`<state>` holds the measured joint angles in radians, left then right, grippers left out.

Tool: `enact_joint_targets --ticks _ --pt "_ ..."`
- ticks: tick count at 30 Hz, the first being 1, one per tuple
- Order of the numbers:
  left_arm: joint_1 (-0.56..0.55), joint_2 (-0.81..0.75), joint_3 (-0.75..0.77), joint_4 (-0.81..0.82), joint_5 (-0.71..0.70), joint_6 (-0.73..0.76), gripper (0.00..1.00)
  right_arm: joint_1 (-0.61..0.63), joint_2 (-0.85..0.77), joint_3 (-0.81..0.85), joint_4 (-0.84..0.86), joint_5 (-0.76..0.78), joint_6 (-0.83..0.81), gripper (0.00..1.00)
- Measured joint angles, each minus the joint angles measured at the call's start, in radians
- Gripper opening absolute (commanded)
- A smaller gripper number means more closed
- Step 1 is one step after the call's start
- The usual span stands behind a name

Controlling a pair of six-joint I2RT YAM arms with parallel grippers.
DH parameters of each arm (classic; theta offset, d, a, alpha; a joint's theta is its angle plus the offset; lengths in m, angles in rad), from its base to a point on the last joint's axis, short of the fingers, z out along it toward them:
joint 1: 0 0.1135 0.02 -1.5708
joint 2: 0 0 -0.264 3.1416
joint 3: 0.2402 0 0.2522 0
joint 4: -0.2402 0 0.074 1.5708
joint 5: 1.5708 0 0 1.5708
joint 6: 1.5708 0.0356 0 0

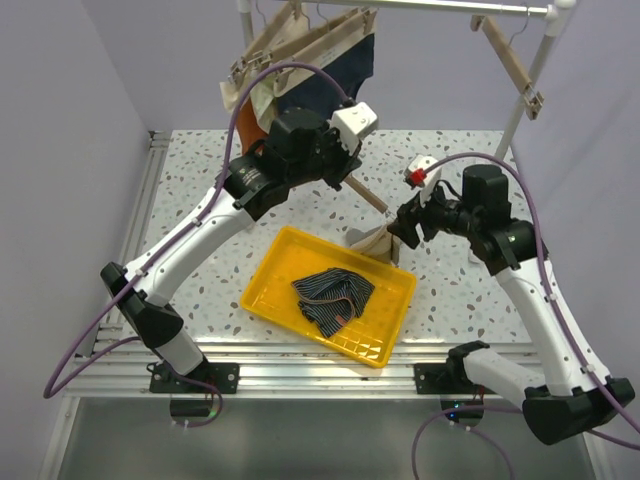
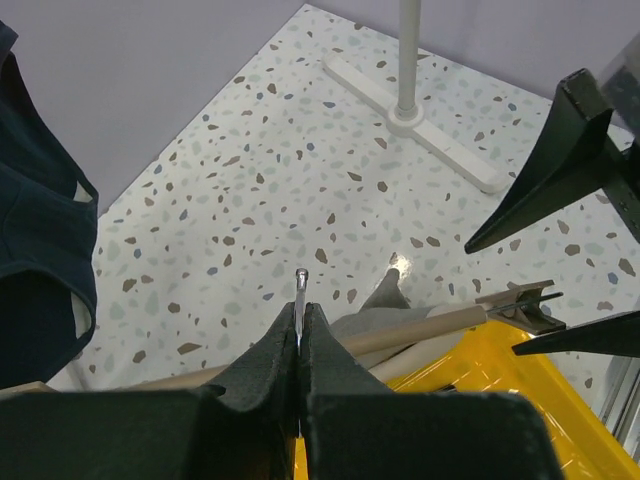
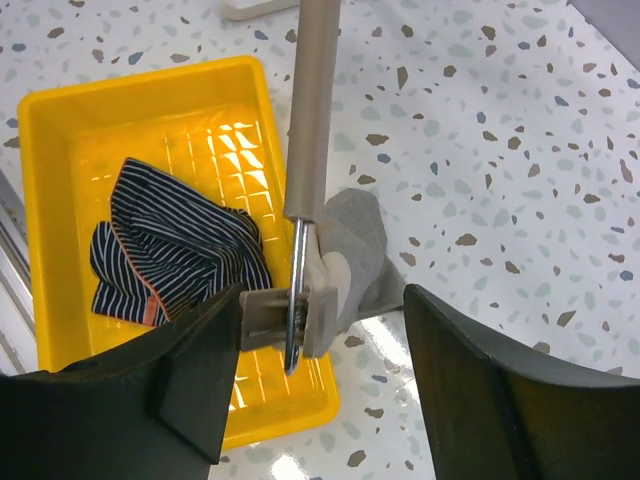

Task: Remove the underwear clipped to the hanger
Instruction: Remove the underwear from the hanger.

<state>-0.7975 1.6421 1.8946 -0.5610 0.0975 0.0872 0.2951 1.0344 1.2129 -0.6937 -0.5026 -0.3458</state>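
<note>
My left gripper [image 2: 303,310] is shut on the thin metal hook [image 2: 300,285] of a wooden hanger [image 1: 368,196], whose bar [image 2: 420,328] slants down toward the tray. A grey underwear [image 3: 360,250] hangs from the clip [image 3: 290,318] at the bar's low end and drapes onto the tray's far rim [image 1: 375,243]. My right gripper [image 3: 322,300] stands open around that clip, with its left finger against the clip's side and its right finger well apart. A navy striped underwear [image 3: 170,250] lies in the yellow tray [image 3: 60,130].
At the back a white rack [image 1: 450,10] carries more wooden hangers, with navy underwear [image 1: 345,70] and cream underwear [image 1: 262,100] behind my left arm. The rack's foot [image 2: 420,125] rests on the speckled table. An empty hanger [image 1: 510,60] hangs at the right.
</note>
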Motion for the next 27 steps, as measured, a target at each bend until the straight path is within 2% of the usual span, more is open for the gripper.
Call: enact_joint_targets --ticks 5,8,11,12,14,15,17,18,20,21,22,23,27 --pt "0.001 0.000 0.000 0.007 0.000 -0.026 0.00 0.010 0.041 0.000 0.027 0.017 0.026 0.66" --pt "0.001 0.000 0.000 0.013 0.000 -0.034 0.00 0.019 0.045 0.000 0.034 0.030 0.034 0.58" --pt "0.001 0.000 0.000 0.021 -0.001 -0.043 0.00 0.027 0.045 0.000 0.051 0.050 0.037 0.38" --pt "0.001 0.001 0.000 0.021 -0.001 -0.043 0.00 0.027 0.045 0.000 0.056 0.060 0.039 0.21" --pt "0.002 0.003 0.000 0.021 -0.003 -0.043 0.00 0.027 0.045 0.000 0.069 0.072 0.039 0.04" --pt "0.002 0.005 0.000 0.023 -0.005 -0.043 0.00 0.027 0.045 0.000 0.074 0.075 0.037 0.00" --pt "0.003 0.008 0.000 0.026 -0.006 -0.043 0.00 0.031 0.047 0.000 0.075 0.085 0.032 0.00" --pt "0.003 0.010 0.000 0.026 -0.009 -0.043 0.00 0.032 0.048 0.000 0.076 0.090 0.031 0.07" --pt "0.005 0.011 0.000 0.026 -0.013 -0.044 0.00 0.032 0.050 0.000 0.077 0.095 0.028 0.33" --pt "0.005 0.012 0.000 0.026 -0.016 -0.045 0.00 0.032 0.052 0.000 0.079 0.098 0.025 0.74" --pt "0.006 0.012 0.000 0.026 -0.017 -0.047 0.00 0.032 0.053 0.000 0.079 0.103 0.027 0.88" --pt "0.006 0.012 0.000 0.025 -0.019 -0.050 0.00 0.032 0.053 0.000 0.081 0.110 0.020 0.97" --pt "0.010 0.012 0.000 0.023 -0.021 -0.055 0.00 0.026 0.050 0.001 0.088 0.107 -0.034 0.98"
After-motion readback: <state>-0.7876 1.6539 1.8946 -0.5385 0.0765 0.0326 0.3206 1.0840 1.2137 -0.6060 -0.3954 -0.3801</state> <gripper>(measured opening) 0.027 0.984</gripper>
